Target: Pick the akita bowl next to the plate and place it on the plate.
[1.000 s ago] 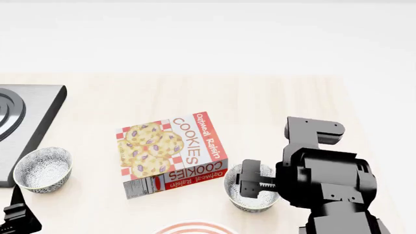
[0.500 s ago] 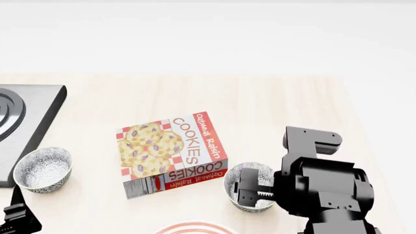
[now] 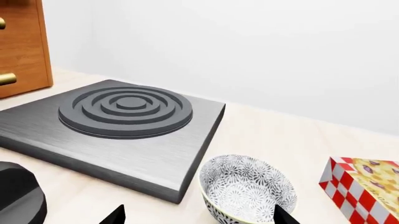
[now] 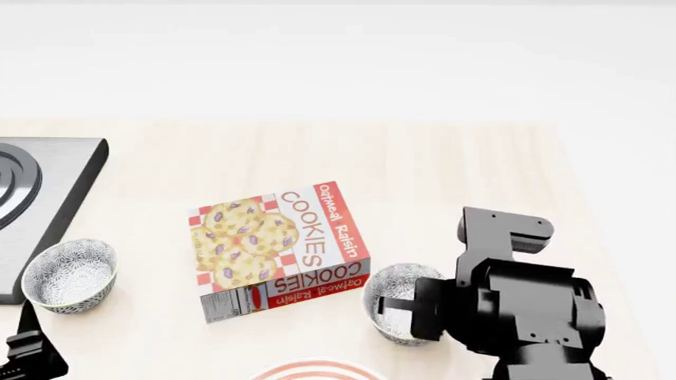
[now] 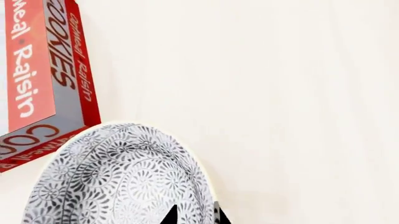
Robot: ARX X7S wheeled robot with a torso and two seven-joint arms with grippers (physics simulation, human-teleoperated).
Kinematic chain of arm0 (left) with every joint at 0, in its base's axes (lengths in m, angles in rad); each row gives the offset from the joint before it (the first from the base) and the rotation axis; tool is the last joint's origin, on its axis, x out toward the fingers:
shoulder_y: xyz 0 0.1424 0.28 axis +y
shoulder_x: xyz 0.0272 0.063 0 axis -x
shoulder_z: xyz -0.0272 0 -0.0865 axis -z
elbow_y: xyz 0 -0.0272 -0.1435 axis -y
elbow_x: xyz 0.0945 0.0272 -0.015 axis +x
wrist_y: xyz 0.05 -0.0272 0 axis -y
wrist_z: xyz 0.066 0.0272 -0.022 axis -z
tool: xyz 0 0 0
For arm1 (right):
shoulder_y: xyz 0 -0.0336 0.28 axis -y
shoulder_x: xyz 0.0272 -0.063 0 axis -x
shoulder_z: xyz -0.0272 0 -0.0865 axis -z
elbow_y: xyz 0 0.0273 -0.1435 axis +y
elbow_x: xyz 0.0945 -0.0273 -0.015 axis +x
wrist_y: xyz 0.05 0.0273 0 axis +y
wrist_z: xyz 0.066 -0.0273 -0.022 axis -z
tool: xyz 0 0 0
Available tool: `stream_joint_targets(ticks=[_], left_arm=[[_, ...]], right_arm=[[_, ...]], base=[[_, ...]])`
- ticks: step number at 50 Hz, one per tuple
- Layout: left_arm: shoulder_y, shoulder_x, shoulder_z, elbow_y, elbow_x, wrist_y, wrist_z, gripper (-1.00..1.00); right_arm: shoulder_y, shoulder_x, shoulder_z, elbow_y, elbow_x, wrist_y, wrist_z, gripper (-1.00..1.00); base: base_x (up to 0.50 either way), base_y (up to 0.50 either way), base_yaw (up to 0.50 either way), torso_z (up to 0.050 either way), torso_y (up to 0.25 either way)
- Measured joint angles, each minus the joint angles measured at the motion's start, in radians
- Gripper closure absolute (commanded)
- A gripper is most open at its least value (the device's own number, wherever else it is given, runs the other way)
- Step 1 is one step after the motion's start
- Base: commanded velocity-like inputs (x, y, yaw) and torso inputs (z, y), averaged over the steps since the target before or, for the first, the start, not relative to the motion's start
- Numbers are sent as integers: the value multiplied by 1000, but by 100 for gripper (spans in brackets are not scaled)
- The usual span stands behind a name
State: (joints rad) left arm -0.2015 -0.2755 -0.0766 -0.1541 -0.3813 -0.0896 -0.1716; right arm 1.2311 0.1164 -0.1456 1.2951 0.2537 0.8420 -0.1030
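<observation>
The akita bowl, patterned grey and white, stands beside the plate, whose red-ringed rim just shows at the head view's lower edge. My right gripper is down on this bowl's right side. In the right wrist view the akita bowl fills the lower part, and the right gripper has one finger inside and one outside the rim, closed narrowly on the wall. My left gripper is open at the near left, just short of the other patterned bowl.
A cookie box lies flat just left of the akita bowl, almost touching it. A grey burner plate sits at the far left behind the second bowl. A wooden drawer front stands beyond the burner.
The right arm has dropped lower over the akita bowl, and its fingers now sit down around the rim. The bowl, the box and the left arm have not moved.
</observation>
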Motion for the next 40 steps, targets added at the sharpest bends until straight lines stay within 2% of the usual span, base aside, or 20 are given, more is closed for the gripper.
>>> stream_joint_targets(ticks=[12,26,40], left_arm=[[1,-2,5,-1,0,3,-3,-100],[2,-5,8,3,-3,1,-7,-100],[1,-7,11,0,-6,5,-9,-100]], right_arm=[[-65,10,31,-176,12,47,59,100],[-202,43,54,-615,32,211,146,100],[-256,53,104,-957,77,383,219,100]], base=[[0,0,0,0,0],[0,0,0,0,0],[0,0,0,0,1]])
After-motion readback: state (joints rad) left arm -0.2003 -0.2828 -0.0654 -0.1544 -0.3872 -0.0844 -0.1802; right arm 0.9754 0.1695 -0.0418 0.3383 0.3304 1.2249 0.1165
